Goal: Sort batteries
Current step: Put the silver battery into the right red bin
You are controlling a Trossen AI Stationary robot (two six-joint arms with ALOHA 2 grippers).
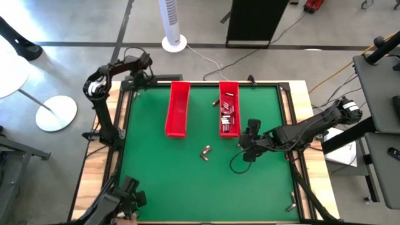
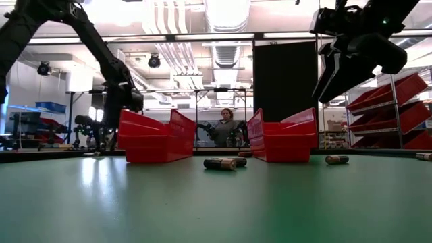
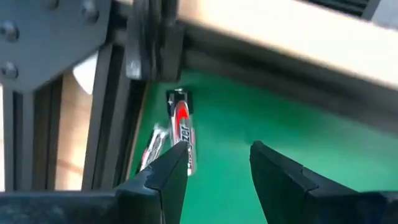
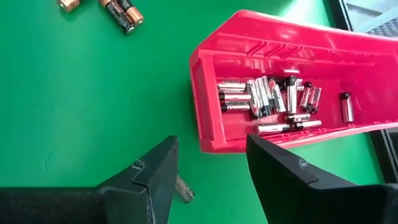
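Two red trays stand on the green mat: the left one (image 1: pixel 178 109) looks bare, the right one (image 4: pixel 273 93) holds several silvery batteries (image 4: pixel 267 99). Three dark and copper batteries (image 1: pixel 205 151) lie loose on the mat in front of the trays. My left gripper (image 3: pixel 217 149) hangs open at the mat's far left corner (image 1: pixel 134 82), above two batteries (image 3: pixel 181 127) that lie beside the frame rail. My right gripper (image 4: pixel 211 146) is open above the mat near the right tray's front end (image 1: pixel 248 147). One small battery (image 4: pixel 184 189) lies on the mat below its fingers.
A black frame rail (image 3: pixel 112 93) and the wooden table edge (image 3: pixel 298 37) run close along the left gripper. Another battery (image 2: pixel 425 156) lies at the mat's right side. A person (image 2: pixel 224 125) sits in the room beyond the table.
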